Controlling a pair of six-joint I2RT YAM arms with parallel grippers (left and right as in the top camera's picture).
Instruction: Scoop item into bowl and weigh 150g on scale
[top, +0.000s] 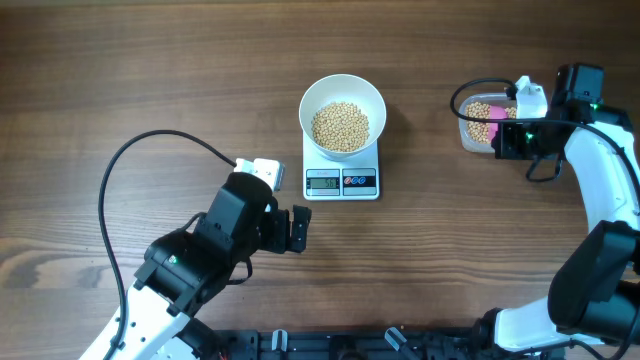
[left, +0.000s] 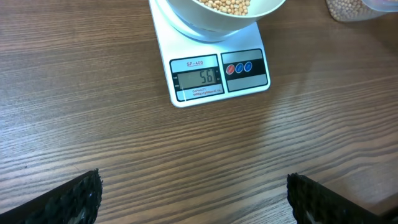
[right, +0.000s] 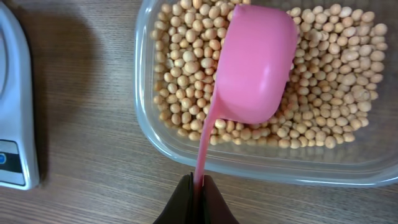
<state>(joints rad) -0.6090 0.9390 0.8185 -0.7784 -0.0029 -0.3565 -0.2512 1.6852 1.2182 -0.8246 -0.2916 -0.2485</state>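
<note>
Right gripper (right: 199, 185) pressed together on the thin handle of the pink scoop (right: 258, 65), whose cup lies just ahead of it on the soybeans (right: 180, 81) in the clear tub (right: 146, 134), rounded back up, seemingly placed to dig a further load; the tub's near wall stands between gripper and cup. Left gripper (left: 196, 199) spread, holding nothing, over bare tabletop (left: 93, 112); ahead of it the scale (left: 163, 46), reading 56, carries the white bowl (left: 205, 22) part-filled with soybeans, so more seems needed; a black cable (top: 462, 95) loops beside the tub.
</note>
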